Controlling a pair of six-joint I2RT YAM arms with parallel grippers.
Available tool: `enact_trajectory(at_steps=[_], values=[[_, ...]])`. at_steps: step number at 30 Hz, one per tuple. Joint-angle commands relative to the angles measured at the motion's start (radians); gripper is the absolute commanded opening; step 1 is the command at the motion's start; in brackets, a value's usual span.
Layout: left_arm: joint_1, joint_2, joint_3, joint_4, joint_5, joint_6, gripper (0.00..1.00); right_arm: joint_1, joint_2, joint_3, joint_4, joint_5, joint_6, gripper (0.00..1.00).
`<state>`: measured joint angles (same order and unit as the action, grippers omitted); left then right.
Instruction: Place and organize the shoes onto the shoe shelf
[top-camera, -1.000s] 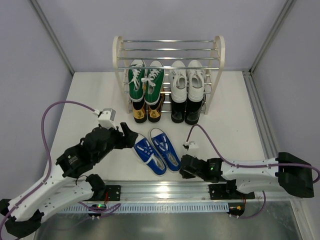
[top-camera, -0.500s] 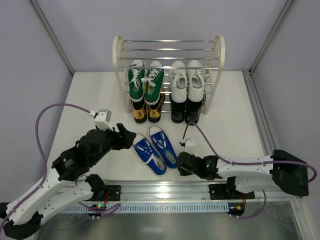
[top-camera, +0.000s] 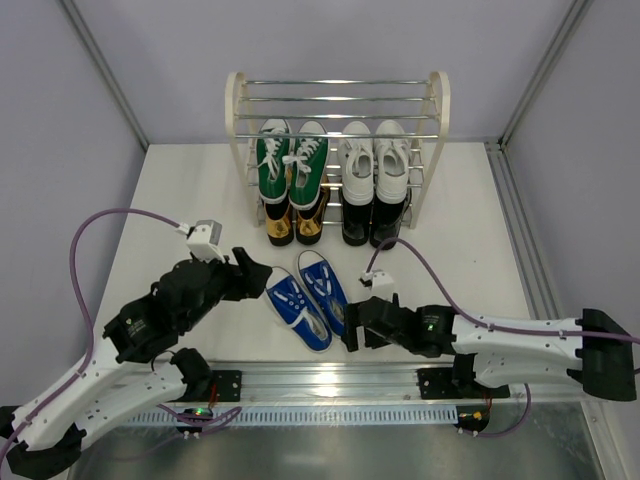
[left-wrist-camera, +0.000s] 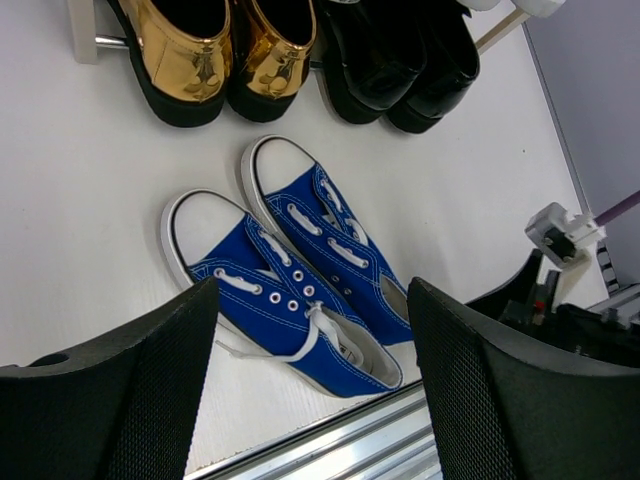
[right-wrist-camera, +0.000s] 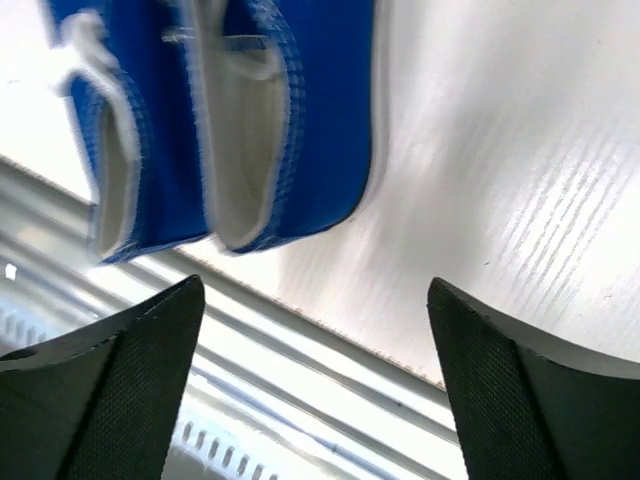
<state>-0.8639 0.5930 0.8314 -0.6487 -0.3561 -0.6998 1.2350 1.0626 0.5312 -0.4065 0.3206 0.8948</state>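
Your blue sneakers (top-camera: 305, 298) lie side by side on the table (top-camera: 180, 190), nearer than the shelf (top-camera: 238, 130). Your left pincer (top-camera: 258, 275) and right pincer (top-camera: 351, 325) flank them, both spread apart, gripping nothing.

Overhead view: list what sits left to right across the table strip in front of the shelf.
left hand → blue canvas sneakers → right hand
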Motion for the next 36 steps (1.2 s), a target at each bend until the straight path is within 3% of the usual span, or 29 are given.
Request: enact_trajectory(at_steps=[1,2,6,8,12,17,31,34,36], values=[[-0.001,-0.012,0.008,0.007,-0.015,-0.003,0.75,0.05,-0.085,0.12,-0.162,0.008,-0.068,0.96],[-0.001,-0.013,0.006,0.007,-0.017,-0.003,0.75,0.058,-0.092,0.145,-0.184,0.008,-0.088,1.0],[-0.003,-0.012,0.005,0.014,-0.02,-0.003,0.76,0.067,-0.023,0.265,-0.226,0.02,-0.221,1.0],[-0.001,-0.009,0.009,0.009,-0.017,-0.003,0.76,0.067,0.077,0.332,-0.222,0.031,-0.296,1.0],[-0.001,-0.024,0.015,-0.011,-0.023,-0.007,0.76,0.047,0.227,0.398,-0.152,0.043,-0.398,1.0],[-0.001,-0.053,0.021,-0.037,-0.038,-0.007,0.76,-0.052,0.345,0.389,-0.035,-0.057,-0.477,1.0],[-0.001,-0.065,0.014,-0.051,-0.057,-0.001,0.76,-0.086,0.424,0.386,0.078,-0.219,-0.474,0.74],[-0.003,-0.058,0.015,-0.046,-0.058,0.005,0.76,-0.088,0.471,0.4,0.067,-0.233,-0.471,0.63],[-0.001,-0.053,0.015,-0.045,-0.058,0.008,0.76,-0.078,0.484,0.412,0.063,-0.253,-0.468,0.5]])
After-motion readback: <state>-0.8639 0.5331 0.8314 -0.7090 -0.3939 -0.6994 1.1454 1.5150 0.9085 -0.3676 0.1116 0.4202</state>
